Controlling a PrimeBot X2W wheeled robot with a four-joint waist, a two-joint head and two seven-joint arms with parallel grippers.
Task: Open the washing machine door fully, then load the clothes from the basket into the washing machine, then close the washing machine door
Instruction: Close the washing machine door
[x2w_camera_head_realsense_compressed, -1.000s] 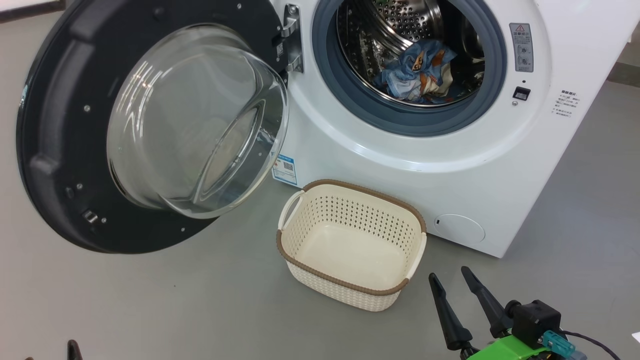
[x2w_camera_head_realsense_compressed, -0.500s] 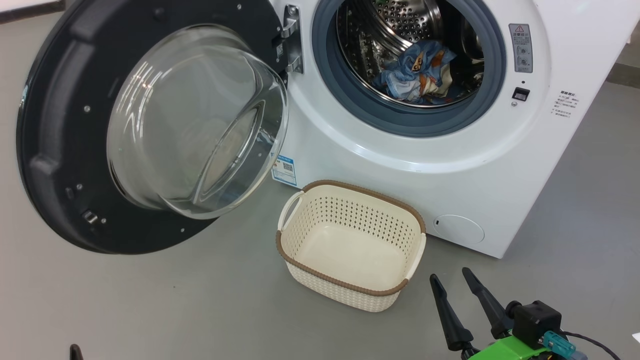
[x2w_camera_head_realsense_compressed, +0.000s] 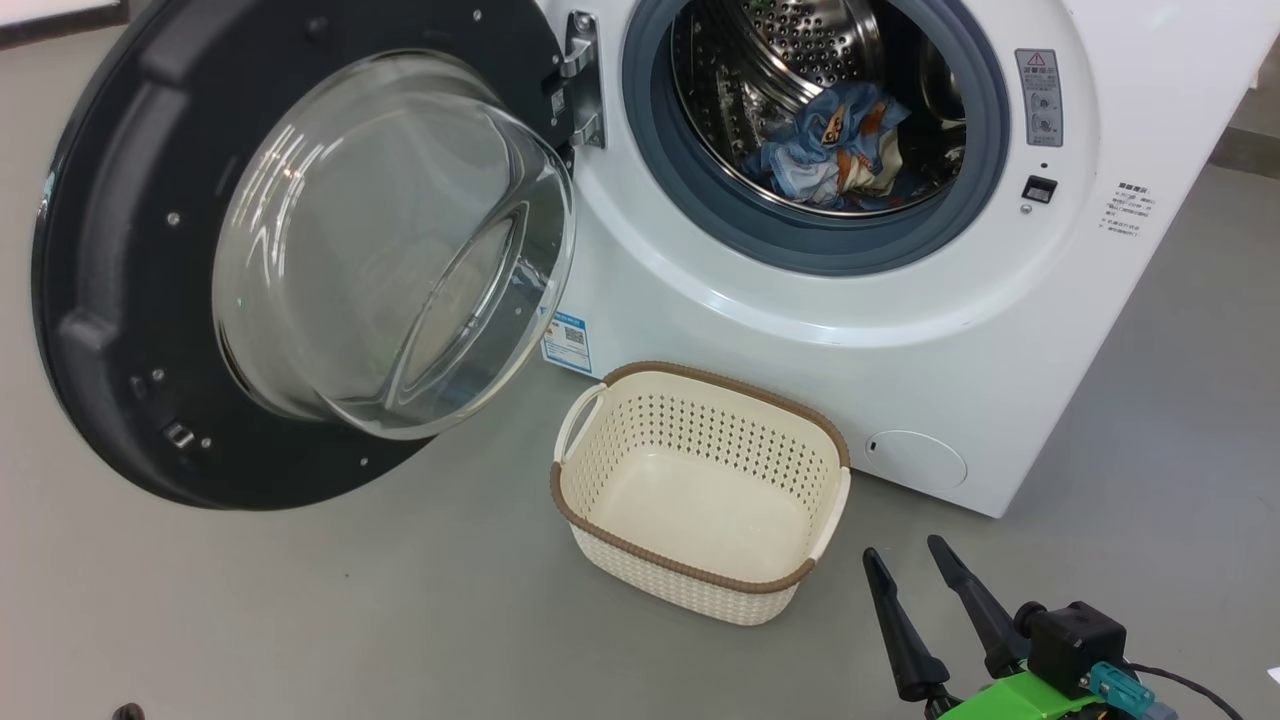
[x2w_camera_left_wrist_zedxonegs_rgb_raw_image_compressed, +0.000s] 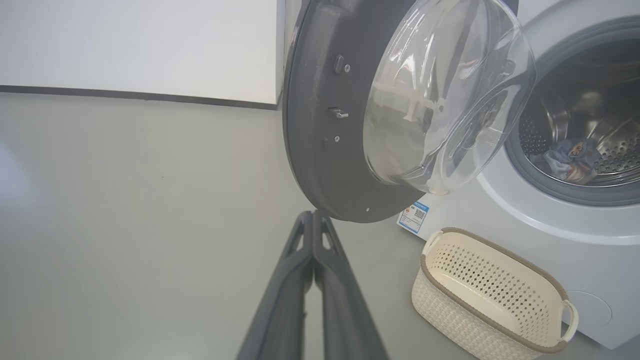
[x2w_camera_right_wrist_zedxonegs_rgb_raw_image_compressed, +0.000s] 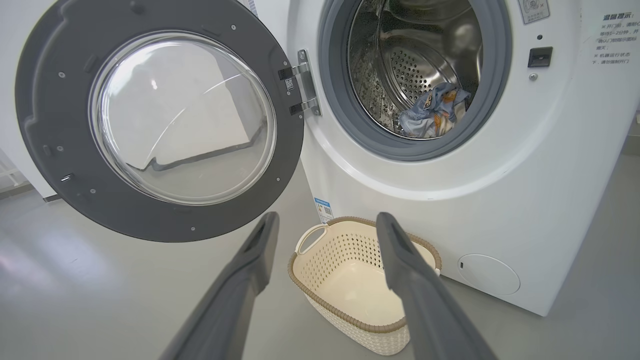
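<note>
Left gripper (x2w_camera_left_wrist_zedxonegs_rgb_raw_image_compressed: 313, 216): dark fingers pressed together, nothing held, near the round black-rimmed, glass-bowled washing machine door (x2w_camera_head_realsense_compressed: 110, 300), which is swung wide. Light-blue printed clothes (x2w_camera_head_realsense_compressed: 830, 150): lodged in the white washing machine's (x2w_camera_head_realsense_compressed: 800, 340) steel drum. Cream perforated basket (x2w_camera_head_realsense_compressed: 690, 572): empty, in front. Right gripper (x2w_camera_head_realsense_compressed: 903, 549): fingers spread. Risk: door left unlatched if pushed glancingly.

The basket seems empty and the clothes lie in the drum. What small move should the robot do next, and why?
Probably move the left gripper, shut and pointing at the lower rim of the door, behind that rim to start pushing it closed. The clothes lie in the washing machine, the basket is empty, and the door stands wide open.
</note>
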